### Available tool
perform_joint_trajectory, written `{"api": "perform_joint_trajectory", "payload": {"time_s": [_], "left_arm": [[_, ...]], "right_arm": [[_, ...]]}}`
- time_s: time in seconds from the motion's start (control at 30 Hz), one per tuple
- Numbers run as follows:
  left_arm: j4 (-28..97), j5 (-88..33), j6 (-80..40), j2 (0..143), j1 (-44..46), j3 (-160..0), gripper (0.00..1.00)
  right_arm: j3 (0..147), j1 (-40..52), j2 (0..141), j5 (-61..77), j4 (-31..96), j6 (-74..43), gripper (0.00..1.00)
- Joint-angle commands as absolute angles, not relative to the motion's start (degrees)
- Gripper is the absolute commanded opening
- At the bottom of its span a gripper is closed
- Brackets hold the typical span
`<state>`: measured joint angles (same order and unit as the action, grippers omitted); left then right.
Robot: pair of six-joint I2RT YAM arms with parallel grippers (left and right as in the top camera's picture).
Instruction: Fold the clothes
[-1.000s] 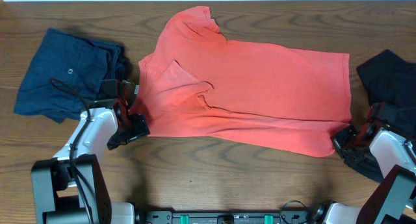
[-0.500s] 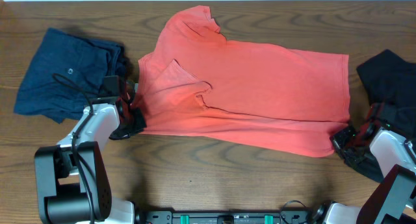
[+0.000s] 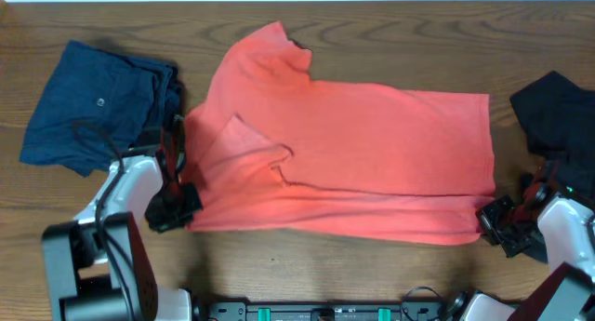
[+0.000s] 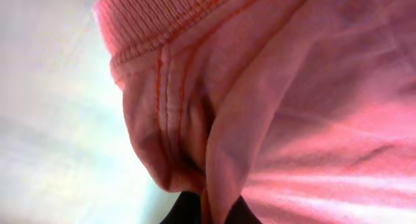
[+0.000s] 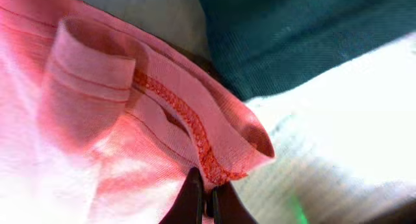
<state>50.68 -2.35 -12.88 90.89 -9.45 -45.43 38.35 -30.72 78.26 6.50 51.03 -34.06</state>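
The coral-red T-shirt of the clothes lies spread across the table, one sleeve at the back and a fold near its left side. My left gripper is shut on the shirt's front left edge. In the left wrist view the dark fingertips pinch a bunch of coral fabric below the ribbed collar band. My right gripper is shut on the front right hem corner. In the right wrist view, my right gripper holds the stitched hem.
A navy-blue garment lies crumpled at the back left, close to my left arm. A black garment sits at the right edge, behind my right arm. Bare wooden table runs along the front.
My left gripper closed on the shirt's left edge and drew it toward the front. The shirt shifted slightly left and its front edge straightened. My right gripper moved a little forward, still holding the hem.
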Motion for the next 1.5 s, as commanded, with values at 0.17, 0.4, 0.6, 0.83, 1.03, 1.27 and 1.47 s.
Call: {"api": "perform_joint_trajectory", "payload": {"time_s": [0.17,0.4,0.6,0.83,1.03,1.27,1.47], "left_arm": [[55.72,1.17,-12.95,86.39,-10.22,-45.43,0.06],[59.24,-1.54,-12.56,86.35,-10.22,-47.57,0.35],[66.02,-4.23,-9.28,86.11,-9.76,-59.70,0.39],[51.40,-10.09,2.61,86.08,-2.42,-72.05,0.54],[30.48,-9.85,8.58,89.84,3.84,-72.16,0.57],[10.55,-10.94,8.54,105.10,4.43,-72.66,0.57],[-3.33,-15.94,8.56,117.86,4.56,-75.94,0.60]], "right_arm": [[39.70,-31.62,75.31,1.30,55.09,-33.58,0.01],[42.85,-31.59,75.31,1.34,55.13,-30.52,0.41],[54.19,-31.35,75.24,11.97,56.14,-20.71,0.44],[61.41,-29.41,75.24,29.08,51.83,-12.14,0.50],[61.39,-27.07,75.33,29.36,50.76,-13.23,0.50],[61.39,-25.98,75.33,29.39,50.81,-13.28,0.50],[61.39,-25.78,75.33,29.36,51.00,-13.26,0.50]]}}
